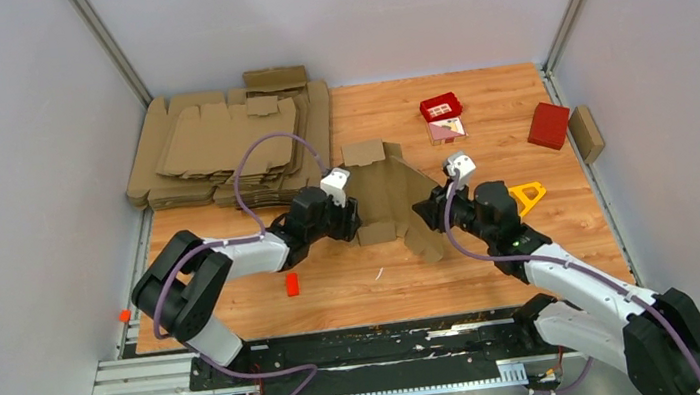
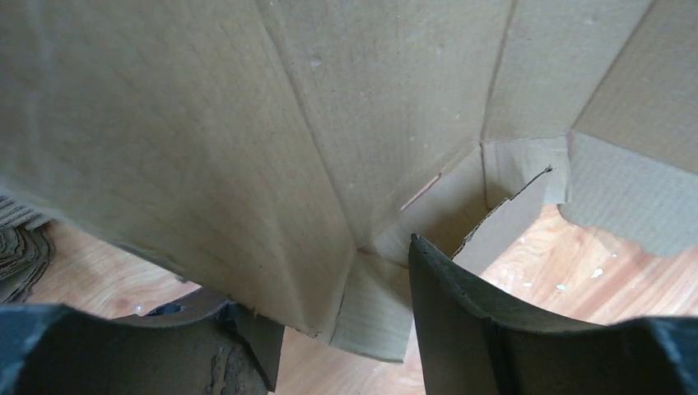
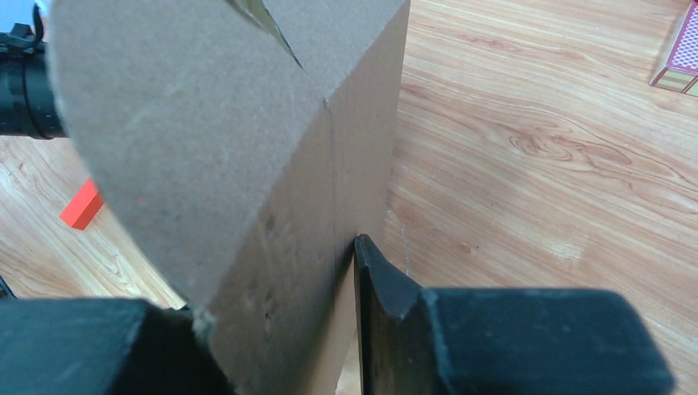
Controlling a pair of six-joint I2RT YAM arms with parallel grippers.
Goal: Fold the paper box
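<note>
The paper box (image 1: 384, 193) is a brown die-cut piece standing partly folded mid-table, flaps spread, between both grippers. My left gripper (image 1: 353, 219) is at its left lower edge. In the left wrist view that gripper (image 2: 329, 284) is open: a corner flap of the box (image 2: 374, 304) hangs in the gap, with the dark right finger (image 2: 449, 321) apart from it. My right gripper (image 1: 427, 216) is around the box's right side. In the right wrist view this gripper (image 3: 263, 284) is part open around a folded panel (image 3: 247, 164), its right finger (image 3: 379, 296) pressed against the panel.
A pile of flat cardboard blanks (image 1: 228, 142) lies at the back left. Small red boxes (image 1: 441, 106) (image 1: 549, 125) and a brown carton (image 1: 587, 133) sit at the back right. A yellow triangle (image 1: 527, 196) lies by the right arm, a red block (image 1: 291, 284) near the left arm.
</note>
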